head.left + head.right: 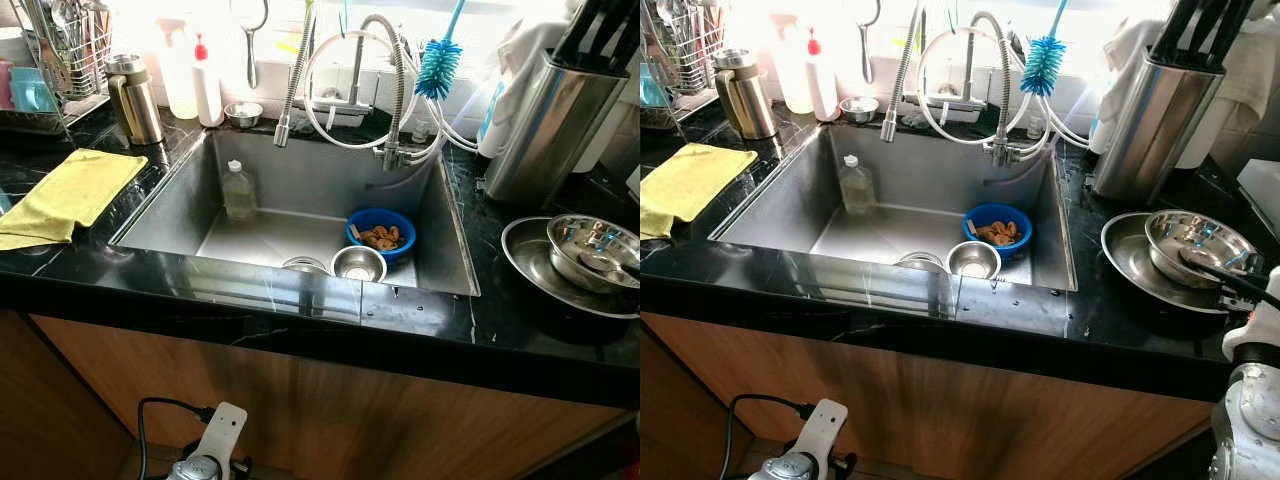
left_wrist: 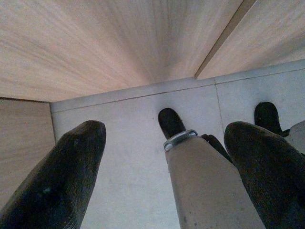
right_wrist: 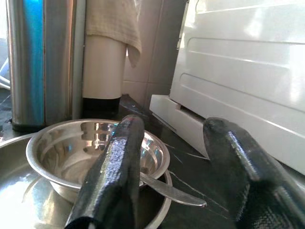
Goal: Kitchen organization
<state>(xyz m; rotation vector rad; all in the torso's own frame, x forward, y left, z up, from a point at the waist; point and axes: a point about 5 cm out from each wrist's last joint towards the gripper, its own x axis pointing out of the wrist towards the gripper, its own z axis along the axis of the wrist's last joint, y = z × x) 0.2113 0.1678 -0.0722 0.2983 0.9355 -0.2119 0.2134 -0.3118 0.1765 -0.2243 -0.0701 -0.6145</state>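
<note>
Spreading its black fingers apart with nothing between them, the right gripper (image 3: pixel 167 176) hovers just beside the shiny round steel bowl (image 1: pixel 1196 243), which sits in a wide steel plate (image 1: pixel 1125 255) on the black counter, right of the square steel sink (image 1: pixel 790 205). The left gripper (image 2: pixel 162 176), also parted and empty, hangs below the sink near the pale floor (image 2: pixel 128 143).

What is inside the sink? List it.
In the sink: a clear plastic bottle standing at the back, a blue bowl holding brownish food scraps, and a small steel bowl in front of it. Beside that, a round steel piece is partly hidden by the front rim.
</note>
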